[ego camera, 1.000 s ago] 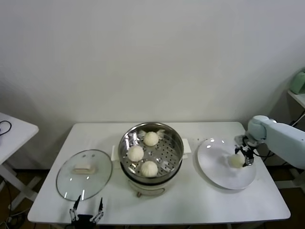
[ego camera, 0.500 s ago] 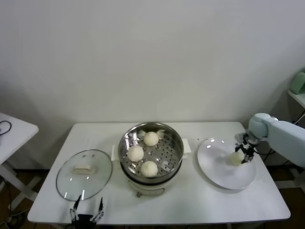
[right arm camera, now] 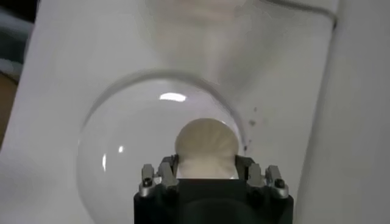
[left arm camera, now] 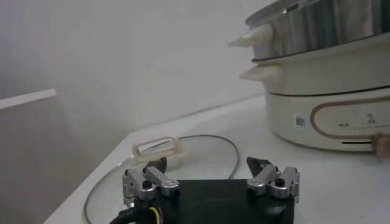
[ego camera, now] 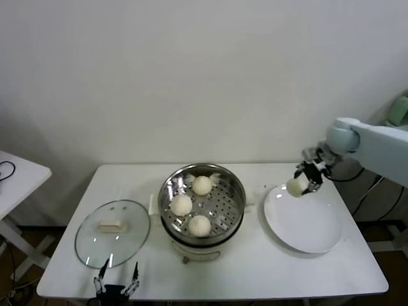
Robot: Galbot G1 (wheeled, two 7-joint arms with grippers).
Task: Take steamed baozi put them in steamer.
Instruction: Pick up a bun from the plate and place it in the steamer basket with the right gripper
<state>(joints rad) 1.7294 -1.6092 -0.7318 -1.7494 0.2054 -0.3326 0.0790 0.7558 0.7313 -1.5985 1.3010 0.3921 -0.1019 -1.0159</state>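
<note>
Steel steamer (ego camera: 202,204) at the table's middle holds three baozi; right gripper (ego camera: 299,185) has its fingers clamped on the fourth baozi (ego camera: 296,187) above the plate (ego camera: 303,220). I fear this soft bun slips. Left gripper (ego camera: 116,280) waits near, fingers apart.

A glass lid (ego camera: 113,233) and a white plate (ego camera: 306,223) lie on the white table (ego camera: 255,268).

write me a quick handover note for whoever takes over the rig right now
Right claw: shut on the fourth baozi, lifted clear above the white plate's inner edge, on the steamer side.
Left claw: open, parked at the table's front edge by the glass lid.
Done: three baozi sit on the steamer's perforated tray.
Left: carry the held baozi over the steamer and release it in the free space.
</note>
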